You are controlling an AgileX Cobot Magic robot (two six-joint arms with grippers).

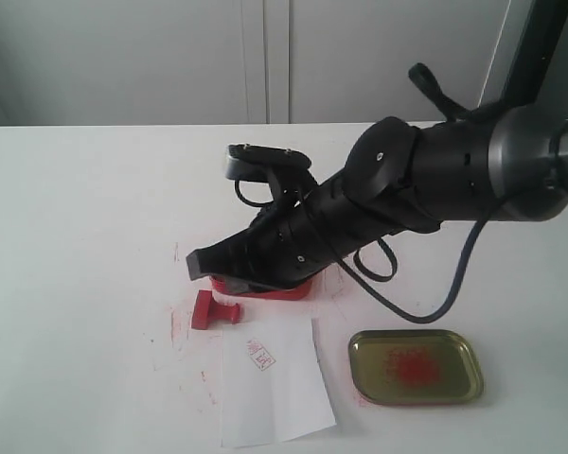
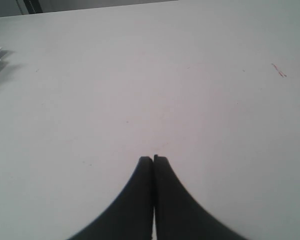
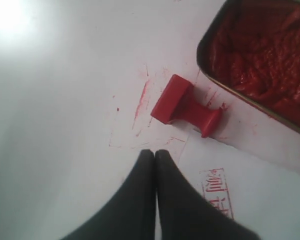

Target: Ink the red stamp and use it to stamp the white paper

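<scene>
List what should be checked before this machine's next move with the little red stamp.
1. Right tool open for grasping: not ok, shut and empty.
2. Red stamp upright: not ok, it lies on its side.
3. Ink tin uncovered: ok, red ink shows.
4. White paper flat and uncovered: ok, one red imprint on it.
5. Left tool clear of the work: ok, shut over bare table.
6. Stamp face inked: cannot tell.

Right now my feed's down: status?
Left pincer shut, empty. Right pincer shut, empty. Stamp on its side by paper. Ink tin close, not blocking.
</scene>
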